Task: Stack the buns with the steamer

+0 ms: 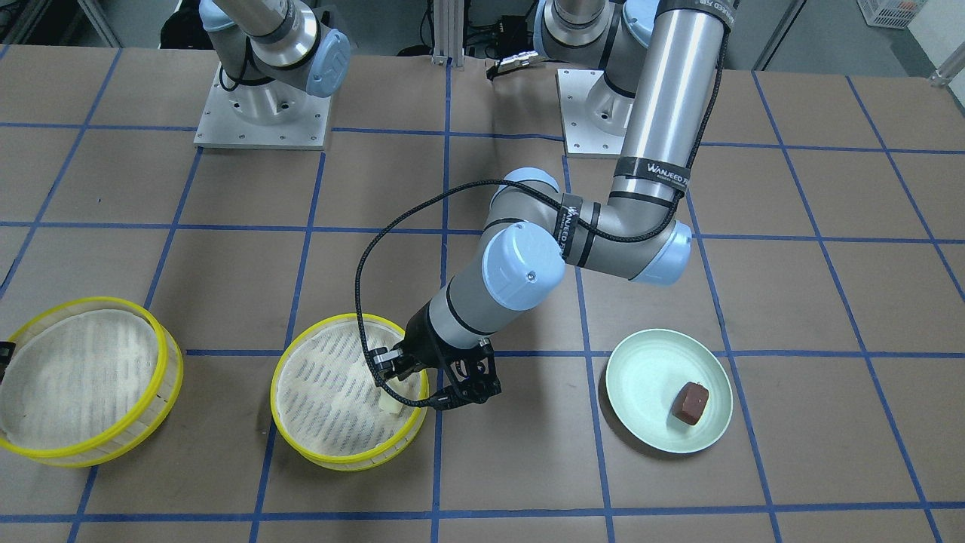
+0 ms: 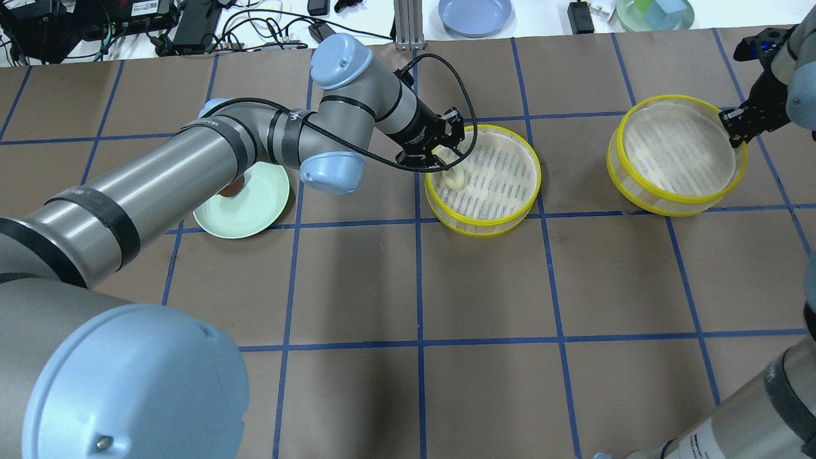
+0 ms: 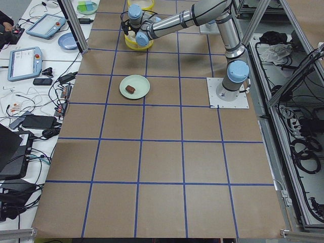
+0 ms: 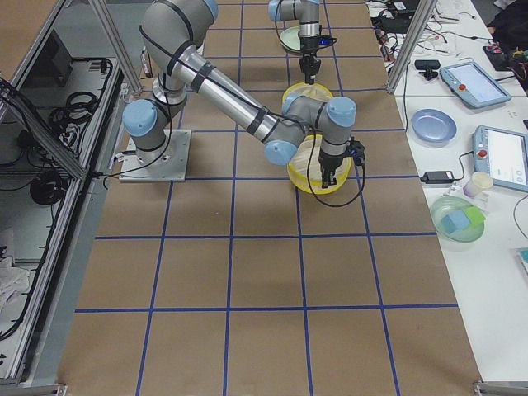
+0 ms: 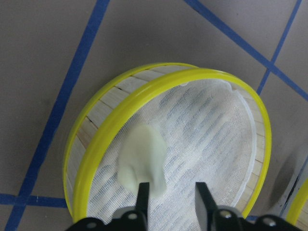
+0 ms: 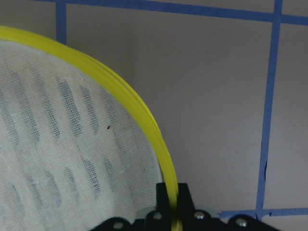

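Your left arm (image 2: 191,166) reaches out over the table, elbow bent sharply, wrist tilted down and forward. Your left gripper (image 5: 171,195) sits low, its fingers (image 5: 143,195) spread apart. Your right arm (image 4: 223,91) stretches far out across the table, elbow bent, wrist pointing straight down. Your right gripper (image 6: 172,192) is pinched closed on the yellow rim of a steamer (image 6: 144,115), one finger inside the rim, one outside.

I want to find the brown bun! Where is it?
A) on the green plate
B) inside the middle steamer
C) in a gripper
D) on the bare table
A: the brown bun lies on the green plate; only the white bun is in a steamer.
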